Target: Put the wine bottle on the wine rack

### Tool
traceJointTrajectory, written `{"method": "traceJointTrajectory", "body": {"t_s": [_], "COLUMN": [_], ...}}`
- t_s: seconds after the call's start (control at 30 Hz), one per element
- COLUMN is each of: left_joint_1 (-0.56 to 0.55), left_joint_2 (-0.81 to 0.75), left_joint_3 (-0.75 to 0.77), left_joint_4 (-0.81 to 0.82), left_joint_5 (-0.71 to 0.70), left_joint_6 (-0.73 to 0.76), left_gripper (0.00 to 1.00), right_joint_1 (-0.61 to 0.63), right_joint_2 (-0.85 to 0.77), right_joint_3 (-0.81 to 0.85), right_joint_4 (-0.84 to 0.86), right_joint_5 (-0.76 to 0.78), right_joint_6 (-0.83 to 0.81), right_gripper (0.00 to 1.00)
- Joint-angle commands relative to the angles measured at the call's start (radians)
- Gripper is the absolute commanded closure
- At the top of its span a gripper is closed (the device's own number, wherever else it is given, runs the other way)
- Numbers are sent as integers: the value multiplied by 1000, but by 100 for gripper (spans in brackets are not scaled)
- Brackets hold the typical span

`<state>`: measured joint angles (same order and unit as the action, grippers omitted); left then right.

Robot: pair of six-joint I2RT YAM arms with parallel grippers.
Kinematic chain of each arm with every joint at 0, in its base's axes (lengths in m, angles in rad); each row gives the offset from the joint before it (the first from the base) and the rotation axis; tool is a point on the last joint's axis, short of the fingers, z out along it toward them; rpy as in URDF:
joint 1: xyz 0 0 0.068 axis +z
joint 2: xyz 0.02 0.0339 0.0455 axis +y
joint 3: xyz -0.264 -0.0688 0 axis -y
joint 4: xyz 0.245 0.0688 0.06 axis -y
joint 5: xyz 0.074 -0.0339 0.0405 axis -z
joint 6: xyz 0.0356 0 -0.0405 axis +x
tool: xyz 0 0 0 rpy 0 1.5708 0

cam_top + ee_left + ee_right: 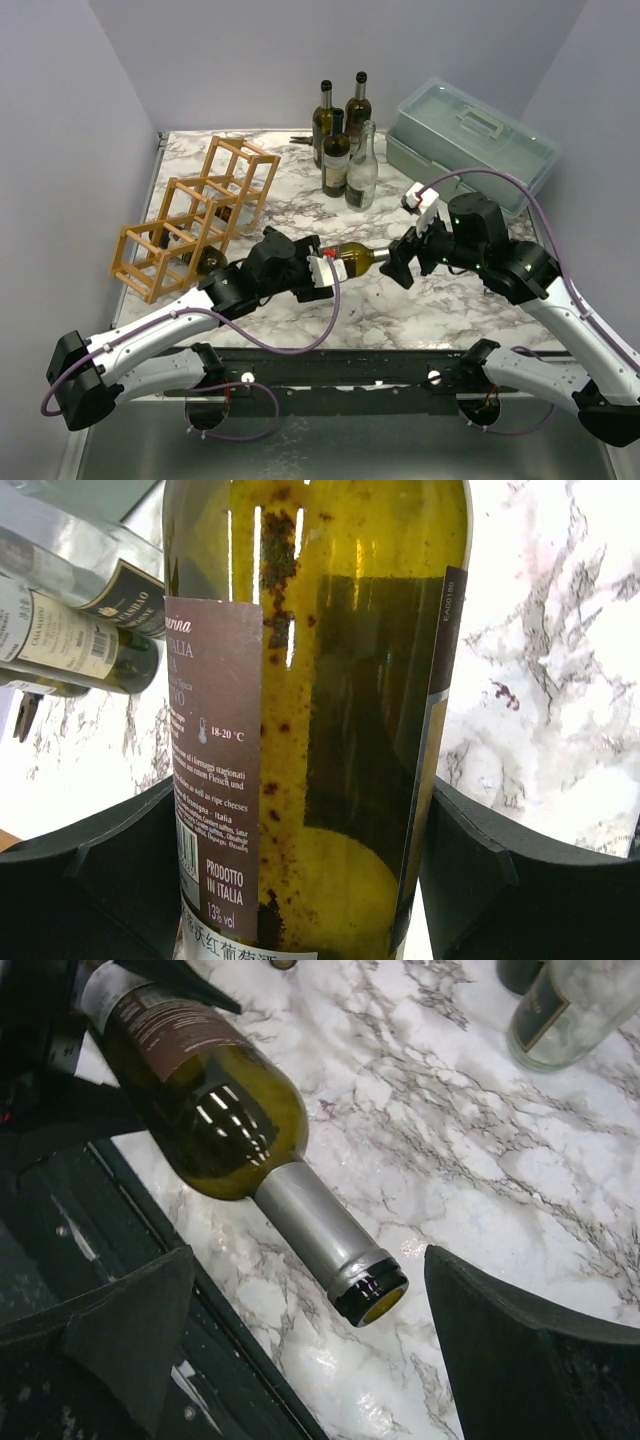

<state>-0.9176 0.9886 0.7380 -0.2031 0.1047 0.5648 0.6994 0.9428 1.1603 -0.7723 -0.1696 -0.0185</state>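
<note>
Left end effector (320,268) clamped on wine bottle (352,258) body; bottle held horizontal over desk (400,312), centre frame. Right end effector (402,262) jaws apart at neck, not touching. Wine rack (196,218) left of frame, apart from bottle. Carry and slot-in not yet done.

Olive-green wine bottle (354,258) is horizontal, right of the wooden wine rack (190,182).

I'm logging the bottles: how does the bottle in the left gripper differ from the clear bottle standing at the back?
The held bottle is olive-green glass; the clear bottle is colourless. The held bottle lies roughly level above the table, its body clamped in the left gripper; the clear bottle stands upright, untouched. Both are outside the wine rack.
</note>
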Motion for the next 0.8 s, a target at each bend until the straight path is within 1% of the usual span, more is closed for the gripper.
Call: {"method": "traceJointTrajectory", "body": {"t_s": [0.0,0.13,0.23,0.33,0.4,0.57,0.77], "left_joint_1": [-20,-32,-45,-59,-74,-97,-119], "left_joint_2": [-30,-33,-24,-12,-2,5,2], "left_joint_3": [10,11,15,14,15,11,15], "left_joint_4": [9,-11,-26,-38,-47,-61,-75], "left_joint_5": [52,84,94,100,86,67,55], "left_joint_6": [72,77,82,85,94,109,121], "left_gripper": [100,100,100,100,100,100,100], "right_joint_1": [8,14,19,21,31,65,74], "right_joint_2": [-14,9,38,84,122,197,242], "right_joint_3": [4,-4,-9,-7,-4,13,8], "right_joint_4": [-91,-152,-179,-187,-196,-218,-227], "right_joint_5": [-147,-116,-167,-175,-185,-206,-259], "right_joint_6": [-150,-203,-241,-254,-257,-258,-252], "right_gripper": [0,0,0,0,2,9,21]}}
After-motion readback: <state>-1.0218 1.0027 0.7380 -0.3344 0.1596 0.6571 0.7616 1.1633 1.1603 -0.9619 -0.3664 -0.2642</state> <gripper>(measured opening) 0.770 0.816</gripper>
